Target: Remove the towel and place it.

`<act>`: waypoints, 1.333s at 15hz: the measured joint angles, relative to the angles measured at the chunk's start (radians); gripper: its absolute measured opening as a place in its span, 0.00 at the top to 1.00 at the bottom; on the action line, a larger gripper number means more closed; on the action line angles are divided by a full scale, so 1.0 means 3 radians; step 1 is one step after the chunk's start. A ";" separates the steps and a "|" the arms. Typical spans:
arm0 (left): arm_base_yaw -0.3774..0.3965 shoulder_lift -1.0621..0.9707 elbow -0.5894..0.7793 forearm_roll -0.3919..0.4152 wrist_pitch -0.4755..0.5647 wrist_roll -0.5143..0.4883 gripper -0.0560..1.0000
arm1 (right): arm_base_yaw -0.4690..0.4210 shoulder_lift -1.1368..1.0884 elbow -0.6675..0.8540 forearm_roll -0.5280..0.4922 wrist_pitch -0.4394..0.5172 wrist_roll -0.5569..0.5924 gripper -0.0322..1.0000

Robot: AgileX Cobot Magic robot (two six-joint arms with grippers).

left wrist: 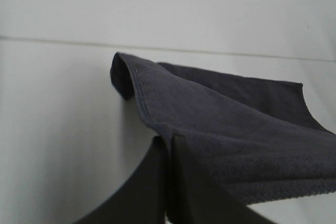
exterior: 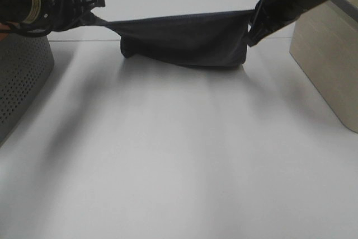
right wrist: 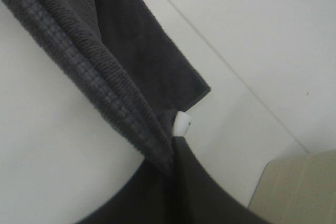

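Towel stretched between both grippers at the table's 12 o'clock.

In the high view the dark grey towel (exterior: 184, 40) hangs taut between the left gripper (exterior: 99, 3) at 10 o'clock and the right gripper (exterior: 254, 26) at 2 o'clock, sagging low over the white table (exterior: 179, 166); whether it touches cannot be told. A grey perforated bin (exterior: 22, 76) sits at 9 o'clock, a beige box (exterior: 327, 54) at 3 o'clock. The wrist views also show the pinches: each jaw pair is clamped on a bunched corner, and the right wrist view alone reveals a small white tag (right wrist: 182, 123) beside the grip.
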 joint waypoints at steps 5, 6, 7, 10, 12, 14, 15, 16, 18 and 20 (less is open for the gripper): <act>-0.0013 -0.0327 0.1073 -0.0190 -0.0153 -0.0050 0.95 | 0.0083 -0.0093 0.0833 0.0290 -0.0193 -0.0140 0.95; -0.0013 -0.0367 0.1227 -0.0193 -0.0143 -0.0050 0.95 | 0.0153 -0.0110 0.0920 0.0313 -0.0197 -0.0243 0.95; -0.0013 -0.0380 0.1330 -0.0207 -0.0093 -0.0050 0.95 | 0.0237 -0.0113 0.0987 0.0320 -0.0207 -0.0333 0.95; -0.0003 -0.0350 0.1500 -0.0257 0.0037 -0.0047 0.95 | 0.0460 -0.0007 0.1140 0.0320 -0.0197 -0.0473 0.95; -0.0003 -0.0267 0.1503 -0.0263 0.0020 -0.0047 0.95 | 0.0460 0.0163 0.1140 0.0320 -0.0200 -0.0490 0.95; -0.0003 -0.0167 0.1503 -0.0277 -0.0020 -0.0047 0.95 | 0.0460 0.0323 0.1140 0.0320 -0.0210 -0.0493 0.95; -0.0003 -0.0107 0.1503 -0.0280 -0.0037 -0.0047 0.95 | 0.0460 0.0430 0.1140 0.0320 -0.0217 -0.0493 0.95; -0.0003 -0.0037 0.1503 -0.0287 -0.0067 -0.0047 0.95 | 0.0460 0.0530 0.1140 0.0320 -0.0223 -0.0493 0.95; 0.0000 0.0037 0.1503 -0.0290 -0.0107 -0.0047 0.95 | 0.0460 0.0570 0.1137 0.0320 -0.0257 -0.0497 0.95; 0.0020 0.0050 0.1507 -0.0343 -0.0170 -0.0047 0.81 | 0.0460 0.0570 0.1137 0.0320 -0.0263 -0.0497 0.94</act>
